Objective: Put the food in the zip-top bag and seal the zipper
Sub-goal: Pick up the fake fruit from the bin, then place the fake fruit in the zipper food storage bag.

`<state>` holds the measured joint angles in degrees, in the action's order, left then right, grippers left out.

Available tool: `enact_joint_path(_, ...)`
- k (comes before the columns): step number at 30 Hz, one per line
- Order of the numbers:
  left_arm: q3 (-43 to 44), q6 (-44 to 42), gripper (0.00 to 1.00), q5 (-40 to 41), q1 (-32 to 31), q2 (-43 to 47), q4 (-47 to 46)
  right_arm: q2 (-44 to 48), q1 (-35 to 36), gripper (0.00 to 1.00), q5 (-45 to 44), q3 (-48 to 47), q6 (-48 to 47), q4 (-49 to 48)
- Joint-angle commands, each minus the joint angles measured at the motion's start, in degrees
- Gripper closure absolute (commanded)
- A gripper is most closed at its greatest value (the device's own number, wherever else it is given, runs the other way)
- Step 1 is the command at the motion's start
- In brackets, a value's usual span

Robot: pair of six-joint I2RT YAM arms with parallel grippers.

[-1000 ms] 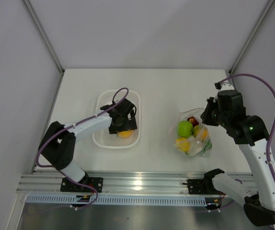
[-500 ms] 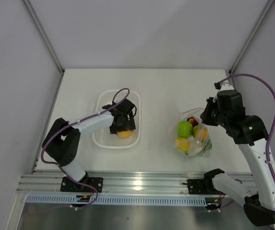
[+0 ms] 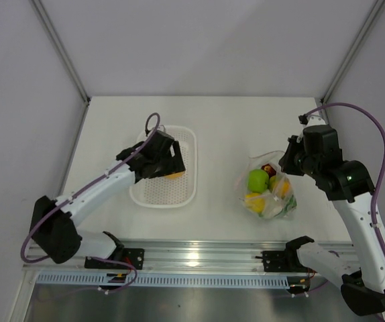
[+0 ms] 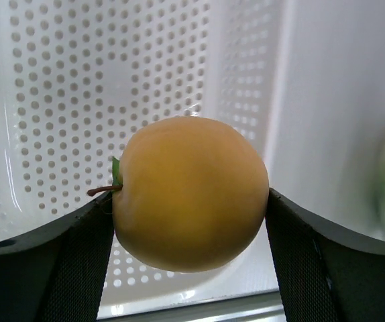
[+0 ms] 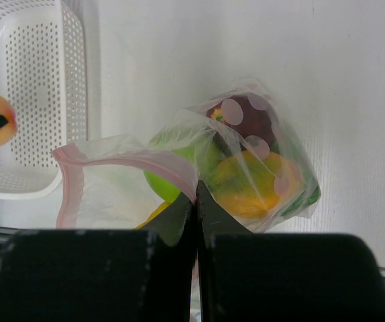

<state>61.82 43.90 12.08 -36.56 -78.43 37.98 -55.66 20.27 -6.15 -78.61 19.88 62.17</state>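
Left gripper [image 3: 166, 162] pinched the orange fruit [image 4: 191, 191] above the basket's [image 3: 162, 195] right side. Right gripper [image 5: 196, 201] clamped the zip-top bag [image 5: 273, 181] rim near the table's [image 3: 219, 127] right edge. Risk: floppy mouth sags and the fruit bounces off.

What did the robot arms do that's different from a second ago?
The left gripper closed on the orange-yellow fruit and raised it off the floor of the white basket, with the arm stretching out from its folded pose. The right gripper stayed shut on the edge of the zip-top bag, and the bag did not move.
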Motion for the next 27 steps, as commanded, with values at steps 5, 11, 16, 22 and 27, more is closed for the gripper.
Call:
enact_joint_path(5, 5.2, -3.8, 0.99, -19.4, -1.1, 12.0, -12.1, -0.3, -0.1, 1.00, 0.5, -1.1, 0.7, -1.4)
enact_joint_path(11, 13.0, -5.7, 0.99, -22.3, -10.8, 7.4, -18.7, -0.3, -0.1, 1.00, 2.6, -1.5, 1.7, -1.6)
enact_joint_path(16, 23.4, -8.3, 0.99, -16.2, -19.1, 0.1, -16.6, 0.0, 0.1, 1.00, 3.8, -2.2, 2.4, -1.1)
enact_joint_path(22, 29.0, -8.5, 1.00, -13.4, -24.5, -6.2, -16.8, 0.4, 0.3, 1.00, 4.1, -4.1, 2.7, -0.1)
enact_joint_path(27, 31.5, -7.3, 0.99, -13.1, -26.5, -10.5, -15.1, 0.6, 0.3, 1.00, 4.8, -4.4, 3.1, -0.3)
